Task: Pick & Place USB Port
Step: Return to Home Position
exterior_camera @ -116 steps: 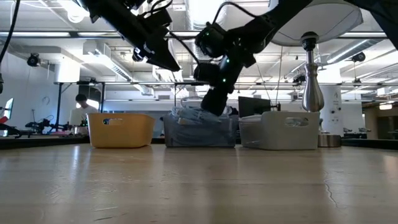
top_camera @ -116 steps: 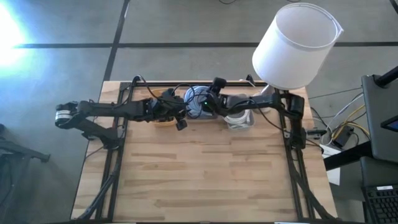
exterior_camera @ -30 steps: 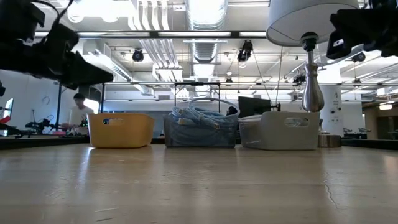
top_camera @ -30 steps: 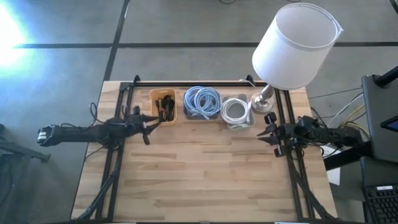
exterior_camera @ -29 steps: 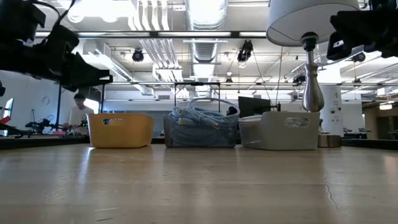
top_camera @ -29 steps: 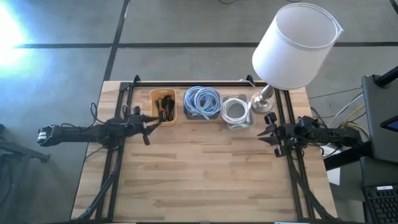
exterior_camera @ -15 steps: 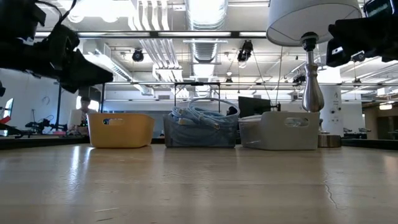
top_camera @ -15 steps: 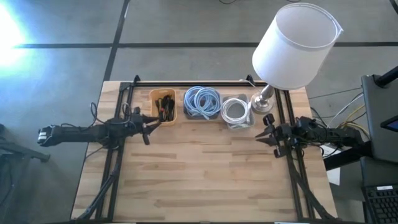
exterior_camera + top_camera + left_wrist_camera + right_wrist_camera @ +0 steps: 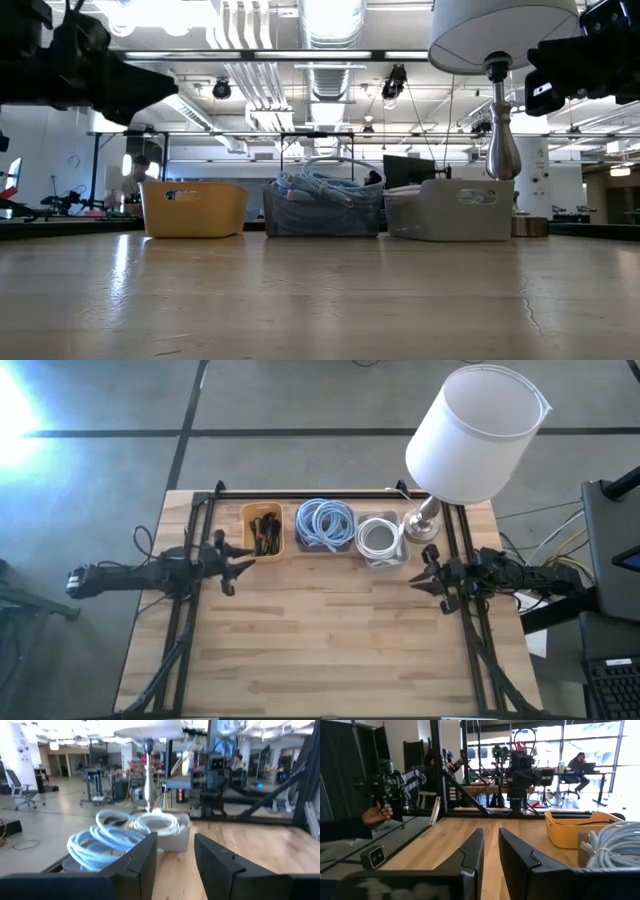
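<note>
We judge the step in hand to be the return to home: every cable we can see lies in a bin, and neither arm carries anything. High view: the gray bin (image 9: pixel 381 559) with the white cable (image 9: pixel 377 537) stands just beside the lamp (image 9: pixel 478 435). The middle bin (image 9: pixel 326 547) with the blue cables (image 9: pixel 326 522) comes next away from the lamp, and the yellow bin (image 9: pixel 245 530) with the dark cables (image 9: pixel 266 530) stands farthest from it. The right gripper (image 9: pixel 425 580) hangs near the lamp base, on its table-front side, over the table (image 9: pixel 330 650). The left gripper (image 9: pixel 242 568) is well apart from the lamp, just past the yellow bin. Both show their fingers spread. Low view: the bins (image 9: pixel 322 212) stand in one row running away from the lamp (image 9: pixel 502 140). The right gripper (image 9: pixel 545 80) is level with the lamp shade and just beside it. The left gripper (image 9: pixel 140 90) is at the same height, well apart from the lamp. Left wrist view: the left gripper (image 9: pixel 175 855) has a wide gap between its fingers and touches nothing; the cables (image 9: pixel 107 840) lie between it and the lamp (image 9: pixel 148 780). Right wrist view: the right gripper (image 9: pixel 491 850) has a narrower gap, its fingers parted and empty. It faces away from the lamp, across bare table toward the yellow bin (image 9: pixel 572 830). In our judgement the next move calls for no grasp. Each arm need only fold to rest, and the right arm must stay clear of the lamp.
</note>
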Controlling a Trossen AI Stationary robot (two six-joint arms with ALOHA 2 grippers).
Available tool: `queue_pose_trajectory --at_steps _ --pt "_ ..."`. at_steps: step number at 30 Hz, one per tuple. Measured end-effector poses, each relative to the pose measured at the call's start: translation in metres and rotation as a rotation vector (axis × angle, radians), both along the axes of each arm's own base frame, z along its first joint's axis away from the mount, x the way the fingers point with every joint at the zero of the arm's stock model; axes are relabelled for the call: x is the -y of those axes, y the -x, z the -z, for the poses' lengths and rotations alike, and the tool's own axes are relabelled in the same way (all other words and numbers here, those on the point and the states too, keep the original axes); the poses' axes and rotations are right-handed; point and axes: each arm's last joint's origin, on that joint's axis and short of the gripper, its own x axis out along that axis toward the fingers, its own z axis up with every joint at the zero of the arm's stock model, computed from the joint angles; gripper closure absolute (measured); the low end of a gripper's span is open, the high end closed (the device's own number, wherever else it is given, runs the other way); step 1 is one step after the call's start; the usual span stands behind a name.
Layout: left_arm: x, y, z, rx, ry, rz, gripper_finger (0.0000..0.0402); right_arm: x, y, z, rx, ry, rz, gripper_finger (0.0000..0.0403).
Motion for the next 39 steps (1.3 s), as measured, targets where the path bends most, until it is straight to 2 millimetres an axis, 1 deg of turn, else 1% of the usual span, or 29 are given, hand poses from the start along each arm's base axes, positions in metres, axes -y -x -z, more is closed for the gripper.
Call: queue_pose_trajectory --at_steps 3,8,11,18,24,39 --pt "0.000 0.003 -0.002 0.026 -0.001 0.010 0.0268 0.000 0.000 0.000 -0.003 -0.012 -0.001 0.0351" --pt "0.003 0.007 -0.005 0.058 -0.079 0.095 0.0268 0.000 0.000 0.002 -0.020 -0.015 -0.002 0.0351" --pt "0.003 0.009 -0.005 0.055 -0.105 0.085 0.0268 0.000 0.000 0.005 -0.059 -0.015 -0.002 0.0351" --pt "0.003 0.010 0.003 -0.017 -0.070 0.089 0.0268 0.000 -0.001 0.006 -0.087 -0.088 -0.006 0.0351" --pt "0.003 0.010 0.005 -0.036 -0.076 0.080 0.0268 0.000 -0.001 0.006 -0.078 -0.051 -0.003 0.0351" --pt "0.003 0.010 0.004 -0.030 -0.049 0.081 0.0268 0.000 -0.001 0.006 -0.077 -0.050 -0.003 0.0351"
